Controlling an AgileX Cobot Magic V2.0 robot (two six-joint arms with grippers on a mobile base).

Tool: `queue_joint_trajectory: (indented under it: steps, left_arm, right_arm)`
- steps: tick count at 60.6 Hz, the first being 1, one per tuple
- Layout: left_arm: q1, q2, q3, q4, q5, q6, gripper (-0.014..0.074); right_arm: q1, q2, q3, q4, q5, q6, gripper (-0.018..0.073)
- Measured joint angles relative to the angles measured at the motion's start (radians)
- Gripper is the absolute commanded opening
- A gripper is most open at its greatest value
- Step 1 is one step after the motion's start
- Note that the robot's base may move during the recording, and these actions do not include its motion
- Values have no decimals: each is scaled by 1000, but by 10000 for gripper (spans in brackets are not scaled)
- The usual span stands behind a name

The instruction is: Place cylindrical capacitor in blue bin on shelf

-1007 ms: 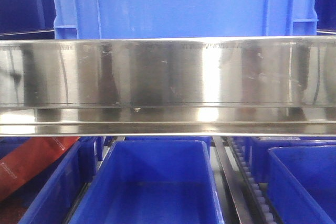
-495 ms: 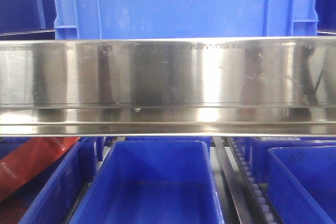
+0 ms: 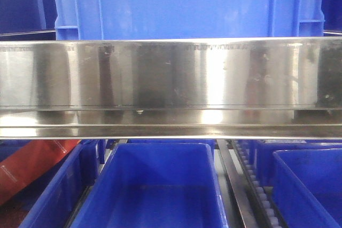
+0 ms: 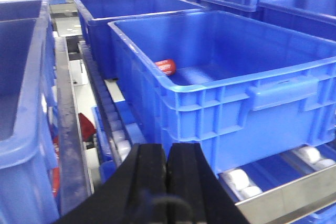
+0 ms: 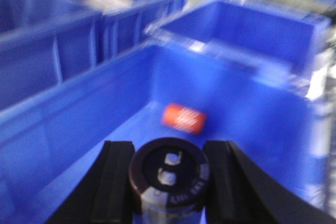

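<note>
Reflections on the shelf (image 3: 171,73) rail are shifting (a dark streak at right is gone), suggesting arm motion. The right gripper (image 5: 168,182) is pinching the cylindrical capacitor (image 5: 168,167), a dark two-terminal can, over the blue bin (image 5: 79,129) holding an orange-red cylinder (image 5: 182,117); the left gripper (image 4: 167,174) is hanging pressed together, empty.

Red cylinder (image 4: 166,67), apparently, inside blue bin (image 4: 252,98)

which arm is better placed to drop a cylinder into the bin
Right. The right pincer grips a dark cylinder over the open bin, where a red cylinder lies. The left pincer is shut and empty, low outside a bin wall.
</note>
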Motion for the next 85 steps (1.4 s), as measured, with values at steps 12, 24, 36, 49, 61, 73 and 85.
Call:
queue_joint_trajectory:
  steps: [12,24,36,49,61,73,85]
  left_arm:
    - [0,0,0,-53,0,-2,-111]
    - [0,0,0,-86,0,-2,-111]
    - [0,0,0,-89,0,-2,-111]
    - [0,0,0,-89,0,-2,-111]
    - [0,0,0,-89,0,-2,-111]
    - [0,0,0,-89,0,-2,-111]
    - [0,0,0,-89,0,-2,-111]
  right_arm:
    - [2,179,-47,30,21,0,-162]
    - [2,253,-47,34,27,2,-147]
    - [2,263,-47,37,41,4,331]
    - [2,259,-53,38,63,8,548]
    - [2,198,-53,39,67,10,305]
    - [-41,39,-53,42,117,10,-96]
    - [-153,-192,100,42,99,10,-160]
